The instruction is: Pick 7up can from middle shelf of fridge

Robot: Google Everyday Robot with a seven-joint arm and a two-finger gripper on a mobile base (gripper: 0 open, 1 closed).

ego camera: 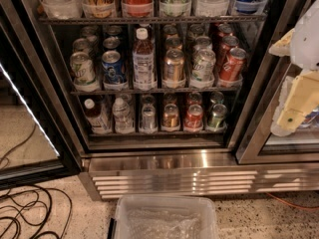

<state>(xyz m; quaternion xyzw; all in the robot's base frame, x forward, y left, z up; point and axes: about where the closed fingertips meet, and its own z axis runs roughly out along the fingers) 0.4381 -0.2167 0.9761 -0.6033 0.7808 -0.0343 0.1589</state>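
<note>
The fridge [164, 161] stands open in front of me. On its middle shelf [149, 90] the 7up can [82, 67] is the front can of the far-left row, pale silver-white with green markings. To its right stand a blue Pepsi can [113, 66], a clear bottle [143, 59], a gold-bronze can [174, 66], a silvery-green can [203, 63] and a red can [232, 63]. My gripper [294, 108], white and cream, hangs at the right edge of the view in front of the fridge's right frame. It is well to the right of the 7up can and touches nothing.
The upper rack [149, 20] holds cans and clear bottles, and the lower rack [154, 132] holds small cans and water bottles. The glass door [30, 133] is swung open at left. A clear plastic bin [164, 215] sits on the floor below the grille [199, 180]. Black cables [25, 213] lie at bottom left.
</note>
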